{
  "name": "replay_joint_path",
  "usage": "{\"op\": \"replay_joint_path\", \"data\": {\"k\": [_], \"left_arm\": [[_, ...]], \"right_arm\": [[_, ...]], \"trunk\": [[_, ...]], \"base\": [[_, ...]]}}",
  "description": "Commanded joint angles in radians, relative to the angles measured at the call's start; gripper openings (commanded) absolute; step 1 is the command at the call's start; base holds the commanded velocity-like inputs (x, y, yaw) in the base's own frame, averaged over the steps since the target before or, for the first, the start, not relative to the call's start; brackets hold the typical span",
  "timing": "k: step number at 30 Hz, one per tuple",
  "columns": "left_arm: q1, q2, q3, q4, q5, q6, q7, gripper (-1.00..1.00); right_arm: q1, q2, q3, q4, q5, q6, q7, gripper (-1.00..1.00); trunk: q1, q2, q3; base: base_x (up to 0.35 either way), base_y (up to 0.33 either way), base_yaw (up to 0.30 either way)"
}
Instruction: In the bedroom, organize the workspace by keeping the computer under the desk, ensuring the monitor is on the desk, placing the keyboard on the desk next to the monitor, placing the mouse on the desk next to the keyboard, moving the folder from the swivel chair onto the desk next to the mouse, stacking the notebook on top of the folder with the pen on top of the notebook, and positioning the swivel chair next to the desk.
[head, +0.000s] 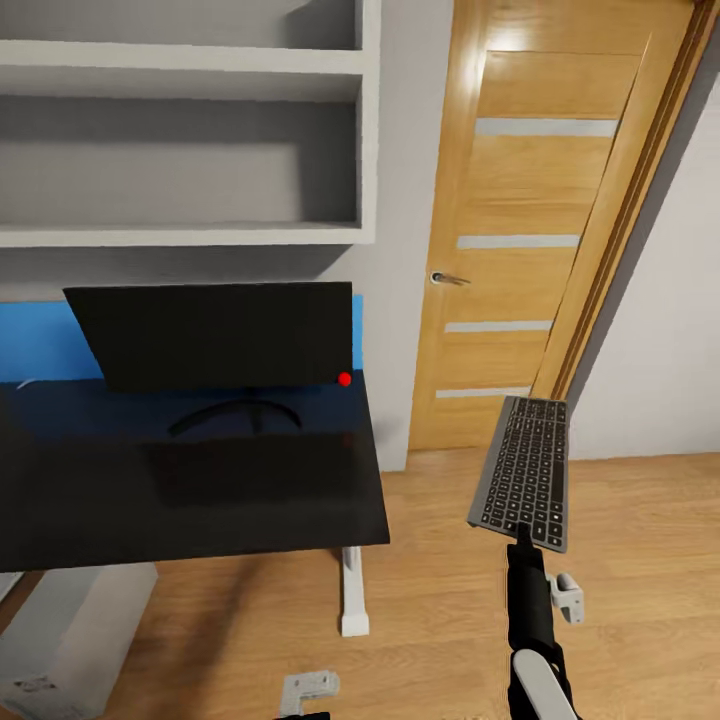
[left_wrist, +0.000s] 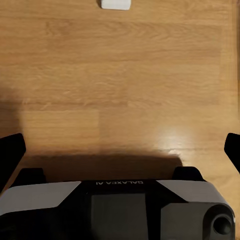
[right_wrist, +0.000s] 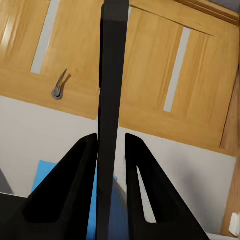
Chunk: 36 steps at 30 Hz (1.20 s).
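Observation:
My right gripper (head: 521, 536) is shut on the near short edge of the slim grey keyboard (head: 524, 470). It holds the keyboard in the air, tilted, to the right of the desk (head: 200, 500) and apart from it. In the right wrist view the keyboard (right_wrist: 113, 90) runs edge-on between the two fingers (right_wrist: 75, 195). The black monitor (head: 215, 335) stands on the desk before the blue back panel (head: 35, 340). Under the desk's left part stands the pale grey computer (head: 70, 630). My left gripper (left_wrist: 120, 150) is open over bare wood floor.
A wooden door (head: 520, 230) with a silver handle (head: 447, 279) is behind the keyboard. Grey wall shelves (head: 190, 120) hang above the monitor. The desk's white leg (head: 352, 590) reaches the floor at its right front corner.

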Motion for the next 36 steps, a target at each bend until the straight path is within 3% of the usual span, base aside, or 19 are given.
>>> {"op": "replay_joint_path", "data": {"k": [1, 9, 16, 36], "left_arm": [[0.000, 0.000, -0.002, -0.001, 0.011, 0.001, 0.010, 1.00], [0.000, 0.000, -0.002, -0.001, 0.011, 0.002, 0.009, 1.00], [0.000, 0.000, -0.003, 0.000, 0.011, 0.003, 0.010, 1.00], [0.000, 0.000, -0.003, 0.000, 0.011, 0.003, 0.009, 1.00]], "right_arm": [[-0.001, -0.001, 0.001, 0.000, -0.010, -0.004, 0.008, -1.00], [-0.001, -0.004, 0.002, 0.000, -0.013, 0.003, 0.009, -1.00], [-0.001, -0.010, 0.009, -0.001, -0.015, 0.047, 0.010, -1.00], [-0.001, -0.004, 0.012, -0.001, -0.014, 0.046, 0.011, -1.00]], "trunk": [[0.000, -0.001, -0.001], [0.000, -0.001, -0.001], [0.000, -0.001, -0.001], [0.000, -0.001, -0.001]], "base": [[-0.093, 0.101, -0.265], [-0.162, 0.233, -0.191], [-0.020, 0.169, -0.010], [0.000, 0.133, 0.000]]}}
